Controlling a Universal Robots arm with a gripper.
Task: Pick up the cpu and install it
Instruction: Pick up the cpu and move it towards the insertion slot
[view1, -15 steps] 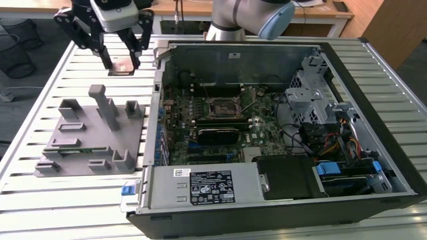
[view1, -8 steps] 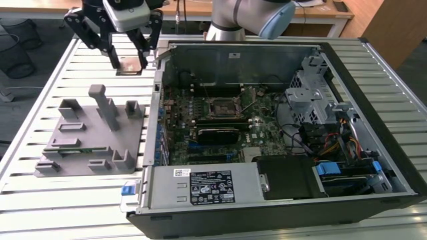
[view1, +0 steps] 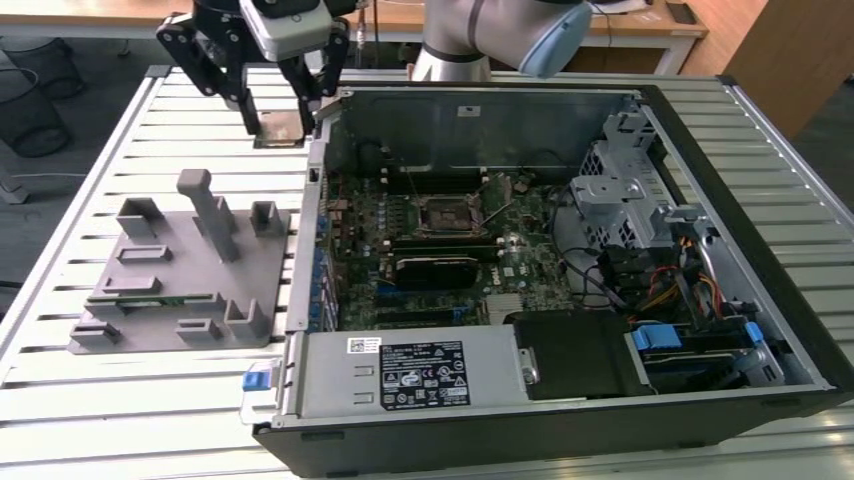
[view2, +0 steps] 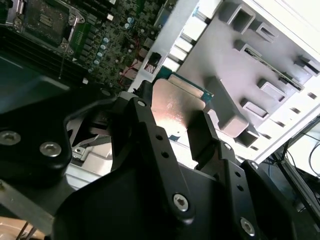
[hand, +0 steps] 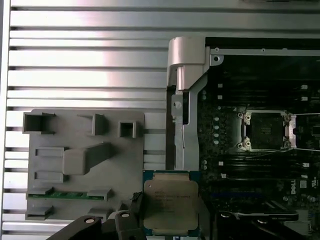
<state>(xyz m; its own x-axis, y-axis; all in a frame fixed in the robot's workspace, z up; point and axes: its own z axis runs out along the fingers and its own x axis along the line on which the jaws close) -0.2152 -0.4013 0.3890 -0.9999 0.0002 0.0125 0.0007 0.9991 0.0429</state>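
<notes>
The cpu (view1: 286, 131) is a flat square chip with a silvery top plate, held in the air over the slatted table beside the open computer case, at the exterior view's upper left. My gripper (view1: 280, 122) is shut on it, one black finger (view1: 250, 108) on each side. In both wrist views the cpu (view2: 176, 106) (hand: 170, 204) sits between the fingers (view2: 150, 135), its metal plate facing the first wrist camera. The motherboard's open cpu socket (view1: 447, 213) (hand: 264, 130) lies inside the case, apart from the chip, with its metal bracket around it.
A grey moulded fixture (view1: 187, 270) (hand: 85, 160) with upright posts and a green memory stick (hand: 60, 195) lies on the table to the exterior view's left of the case. The case wall (view1: 318, 200), drive cage (view1: 621, 190), cables and power supply (view1: 427, 372) surround the motherboard.
</notes>
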